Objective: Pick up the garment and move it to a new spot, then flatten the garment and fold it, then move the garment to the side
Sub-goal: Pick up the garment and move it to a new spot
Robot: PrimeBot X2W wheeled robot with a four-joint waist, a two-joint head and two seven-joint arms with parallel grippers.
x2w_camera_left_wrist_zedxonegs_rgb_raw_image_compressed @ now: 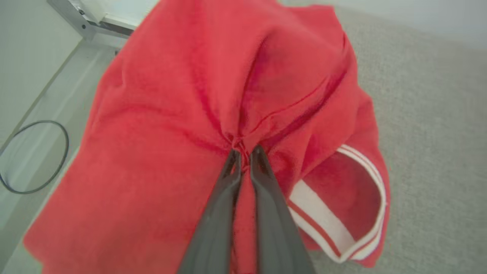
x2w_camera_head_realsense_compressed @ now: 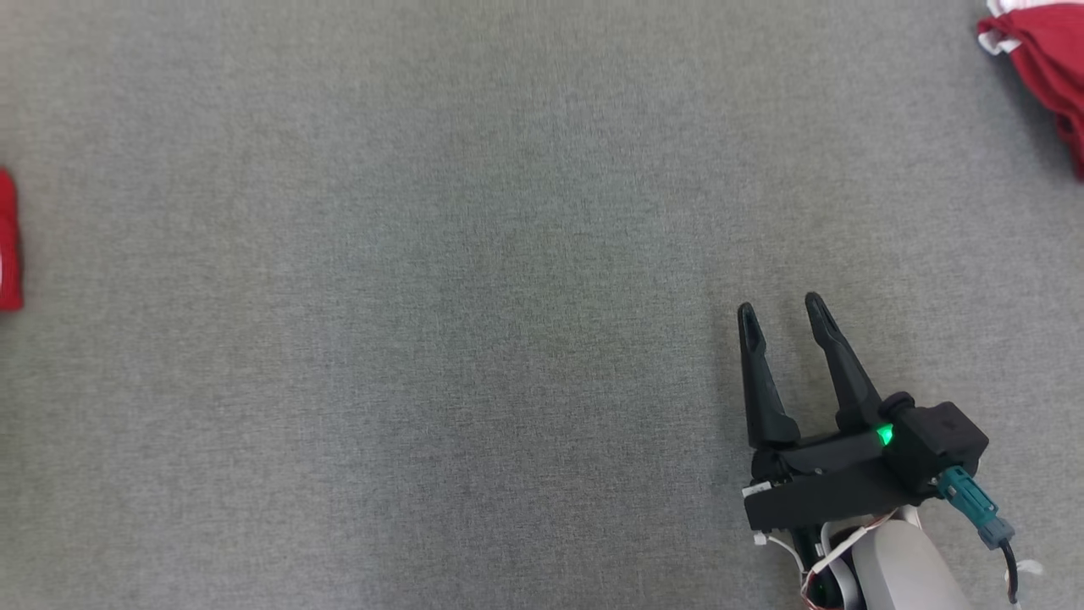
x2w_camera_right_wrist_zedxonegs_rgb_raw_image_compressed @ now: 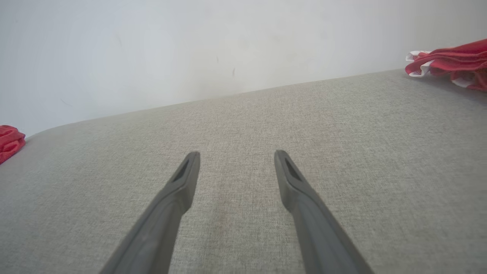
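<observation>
The left claw (x2w_camera_left_wrist_zedxonegs_rgb_raw_image_compressed: 245, 152) is pinched shut on a small bunch of the red garment (x2w_camera_left_wrist_zedxonegs_rgb_raw_image_compressed: 171, 114) at the bench's (x2w_camera_head_realsense_compressed: 474, 296) left edge. So thin a pinch could slip and spill cloth over that edge. The right claw (x2w_camera_head_realsense_compressed: 781, 305) hovers spread open near the front. The middle lies bare, and another red pile (x2w_camera_head_realsense_compressed: 1046, 51) sits in the far right corner.

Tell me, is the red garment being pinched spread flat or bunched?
Bunched: the red garment puckers into creases where the left gripper is shut on it, striped cuff gaping.

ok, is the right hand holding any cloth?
No, the right hand stands open over the grey surface, with nothing in its grasp.
</observation>
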